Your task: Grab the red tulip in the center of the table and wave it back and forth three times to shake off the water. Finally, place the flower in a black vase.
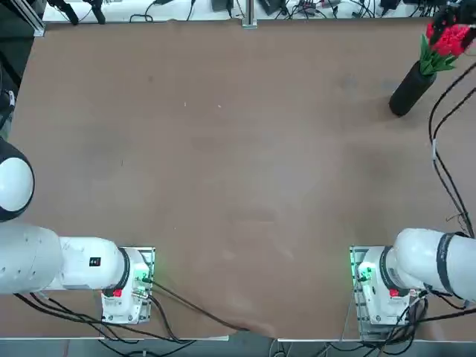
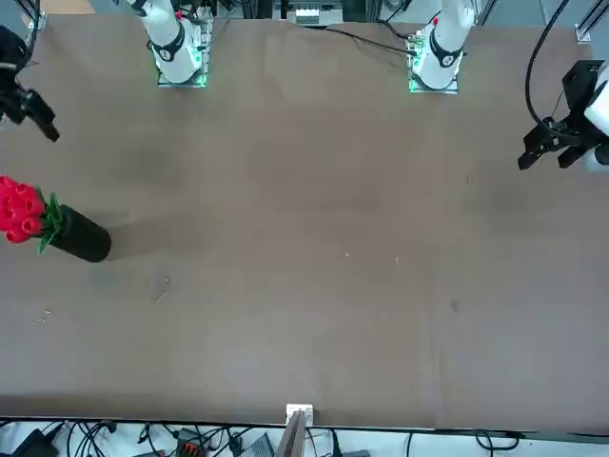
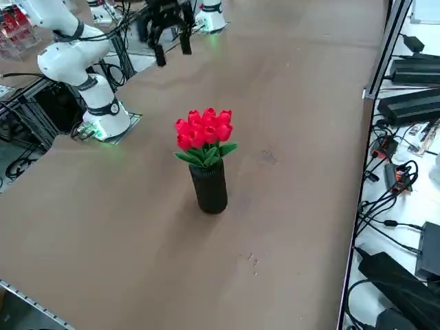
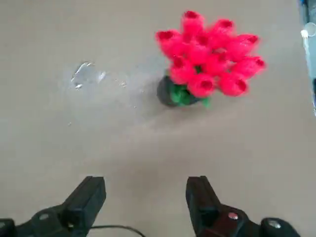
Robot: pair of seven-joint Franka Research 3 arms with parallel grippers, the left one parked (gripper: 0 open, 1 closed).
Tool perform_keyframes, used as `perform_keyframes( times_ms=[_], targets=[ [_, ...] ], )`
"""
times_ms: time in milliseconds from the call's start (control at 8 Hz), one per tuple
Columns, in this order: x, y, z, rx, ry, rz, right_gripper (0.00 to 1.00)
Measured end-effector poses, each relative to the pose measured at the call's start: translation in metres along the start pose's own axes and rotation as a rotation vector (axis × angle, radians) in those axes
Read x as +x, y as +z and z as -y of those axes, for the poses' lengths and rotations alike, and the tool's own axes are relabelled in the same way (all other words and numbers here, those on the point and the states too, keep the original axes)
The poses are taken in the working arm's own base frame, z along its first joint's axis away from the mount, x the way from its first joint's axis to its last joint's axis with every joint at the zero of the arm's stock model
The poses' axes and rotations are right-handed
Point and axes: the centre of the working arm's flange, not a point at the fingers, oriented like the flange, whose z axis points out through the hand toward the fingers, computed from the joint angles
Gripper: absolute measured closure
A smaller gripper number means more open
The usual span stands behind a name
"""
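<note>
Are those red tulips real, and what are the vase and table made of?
Red tulip: probably artificial, with uniform, bright red heads. Black vase: matte black tube, perhaps plastic, no shine. Table: matte brown top, smooth; material unclear.

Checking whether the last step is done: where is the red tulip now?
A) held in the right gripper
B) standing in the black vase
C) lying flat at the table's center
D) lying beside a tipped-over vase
B: the red tulip stands in the upright black vase, while the right gripper is open and empty, apart from it.
</note>
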Motion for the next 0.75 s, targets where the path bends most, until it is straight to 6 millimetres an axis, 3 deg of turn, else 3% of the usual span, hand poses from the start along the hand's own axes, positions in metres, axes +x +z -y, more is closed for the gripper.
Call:
perform_keyframes(
  times_ms=[375, 500, 750],
  targets=[
    [0.044, 0.019, 0.093, 0.015, -0.174, 0.056, 0.0],
    [0.058, 0.014, 0.109, 0.026, -0.193, 0.063, 0.0],
    [0.074, -0.01, 0.113, 0.135, -0.244, 0.111, 0.0]
  ],
)
